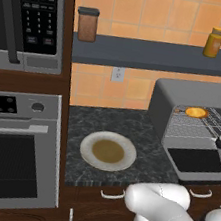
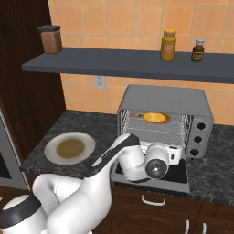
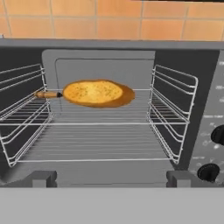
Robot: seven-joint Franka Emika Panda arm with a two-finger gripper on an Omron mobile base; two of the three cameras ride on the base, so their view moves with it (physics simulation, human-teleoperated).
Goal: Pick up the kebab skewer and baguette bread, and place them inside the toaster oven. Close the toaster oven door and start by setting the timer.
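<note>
The grey toaster oven (image 2: 164, 97) stands on the counter with its dark glass door (image 1: 195, 160) folded down flat in front. On the upper wire rack lies the golden baguette bread (image 3: 94, 92), also seen from the bases (image 1: 196, 112) (image 2: 155, 117). The kebab skewer (image 3: 46, 94) lies on the same rack, its end poking out left of the loaf, the remainder hidden behind it. My gripper (image 3: 111, 178) hovers over the lowered door, facing the oven mouth, open and holding nothing.
Control knobs (image 2: 197, 139) sit on the oven's right panel. A white plate (image 1: 108, 151) rests on the dark counter to the left. Above runs a shelf (image 2: 128, 61) with jars. The built-in oven (image 1: 13, 163) and microwave (image 1: 31, 16) stand at far left.
</note>
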